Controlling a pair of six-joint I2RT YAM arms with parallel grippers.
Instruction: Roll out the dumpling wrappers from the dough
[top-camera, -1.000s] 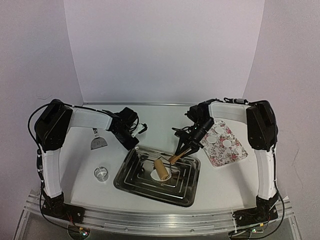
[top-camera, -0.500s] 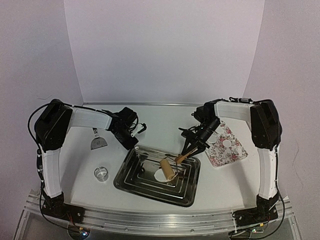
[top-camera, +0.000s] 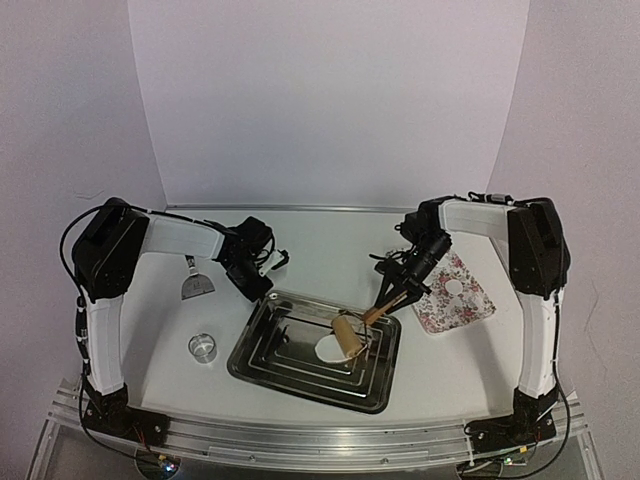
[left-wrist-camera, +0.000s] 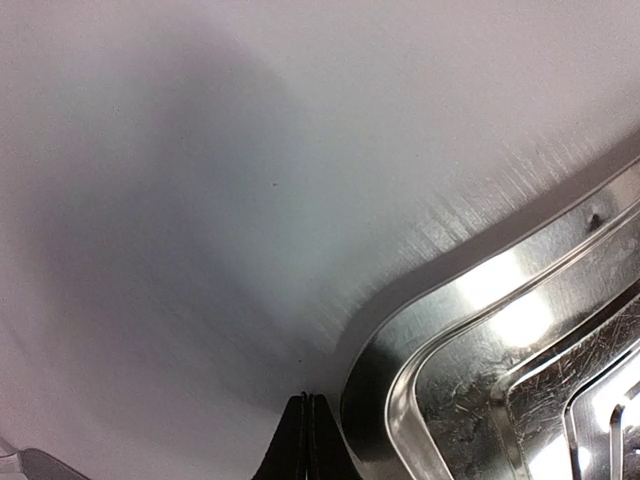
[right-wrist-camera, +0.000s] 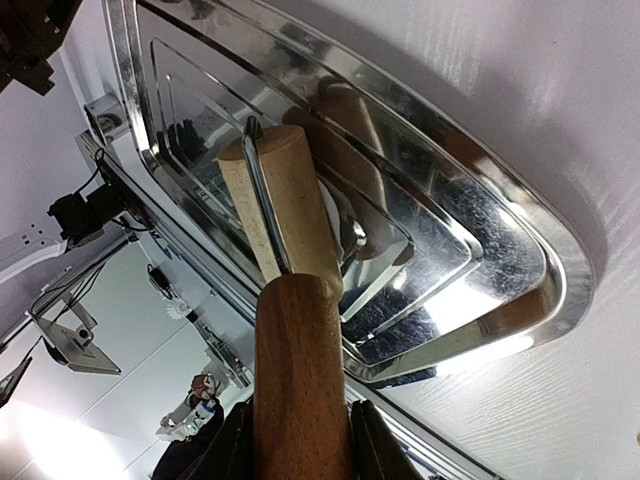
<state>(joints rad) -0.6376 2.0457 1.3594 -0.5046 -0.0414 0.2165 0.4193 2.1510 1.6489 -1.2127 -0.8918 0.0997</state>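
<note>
Dumpling wrappers (top-camera: 453, 287): one visible on the floral plate (top-camera: 470, 308), one in the tray (top-camera: 290, 362).

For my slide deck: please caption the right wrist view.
Right gripper clamps the wooden roller by its handle, barrel down in the steel tray.

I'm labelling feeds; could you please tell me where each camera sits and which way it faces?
Top external: above and behind the robot, looking down on the table; left arm, right arm show.
Left wrist: low beside the tray corner, facing down; shut left gripper shows.
Right wrist: behind the rolling pin, looking along it into the tray; right gripper clamps its handle.
Shared: all three show the tray.
</note>
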